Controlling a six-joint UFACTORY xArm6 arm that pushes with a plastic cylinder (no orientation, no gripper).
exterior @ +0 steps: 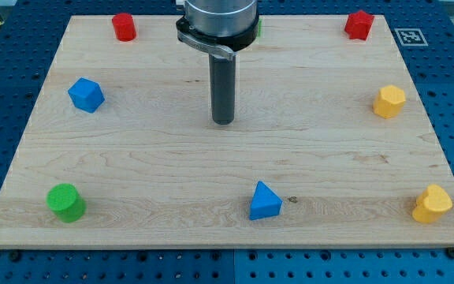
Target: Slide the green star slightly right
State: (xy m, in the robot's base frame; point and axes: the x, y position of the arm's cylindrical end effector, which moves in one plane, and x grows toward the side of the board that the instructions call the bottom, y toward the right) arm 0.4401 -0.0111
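Note:
Only a thin green sliver of the green star (258,29) shows, at the view's top centre; the rest is hidden behind the arm's grey body. My tip (223,121) rests on the wooden board (156,158) near its middle, below and slightly left of the green sliver, well apart from it. It touches no block.
A red cylinder (124,27) sits top left and a red star (359,24) top right. A blue block (86,95) is at the left and a yellow hexagon (389,102) at the right. A green cylinder (65,203), blue triangle (265,201) and yellow heart (432,204) line the bottom.

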